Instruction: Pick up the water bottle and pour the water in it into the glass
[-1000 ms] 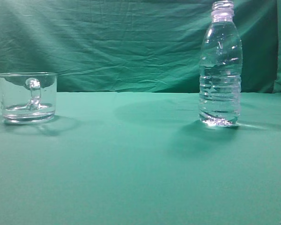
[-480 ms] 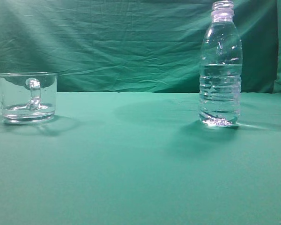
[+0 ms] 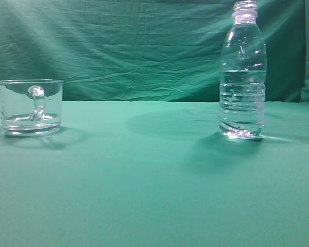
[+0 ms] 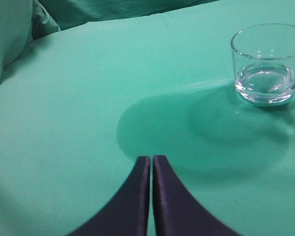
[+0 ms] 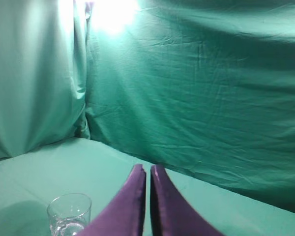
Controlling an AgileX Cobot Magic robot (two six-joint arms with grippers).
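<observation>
Count from my feeds: one water bottle (image 3: 242, 72), uncapped, upright on the worktop (image 3: 154, 195). One glass (image 3: 29, 106) with a single looped handle, same one showing in the left wrist view (image 4: 268, 64) and the right wrist view (image 5: 69, 214). One body of water (image 3: 241, 103), inside the bottle; whether the glass holds any I can't tell. Two grippers in view: left gripper (image 4: 152, 160) and right gripper (image 5: 148, 169), each with two fingers pressed together, so four fingers total. One worktop, one green backdrop cloth (image 3: 123, 46). That's one bottle, one glass, two grippers.
</observation>
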